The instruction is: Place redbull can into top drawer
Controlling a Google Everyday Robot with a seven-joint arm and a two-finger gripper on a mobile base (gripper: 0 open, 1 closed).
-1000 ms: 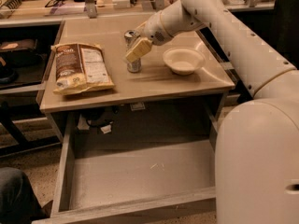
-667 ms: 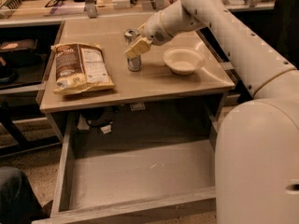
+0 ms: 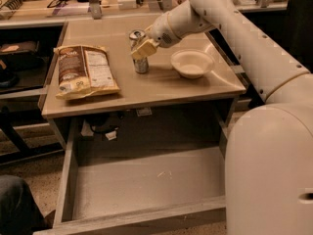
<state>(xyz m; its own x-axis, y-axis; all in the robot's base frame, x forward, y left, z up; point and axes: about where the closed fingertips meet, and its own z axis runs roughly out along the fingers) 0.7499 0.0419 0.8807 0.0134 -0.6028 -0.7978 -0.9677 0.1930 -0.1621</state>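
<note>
The redbull can stands upright on the tabletop, left of the white bowl. Its top rim shows at the back, while its middle is hidden. My gripper is at the can's upper half, reaching in from the right and covering it. The top drawer is pulled fully out below the table, and its pale bottom is bare. Its flat front panel is at the near edge.
A brown chip bag lies flat on the left of the tabletop. My white arm and base fill the right side. Shelves with clutter stand behind the table. A dark object is at the lower left.
My gripper has closed at the can. The can stands in the same spot.
</note>
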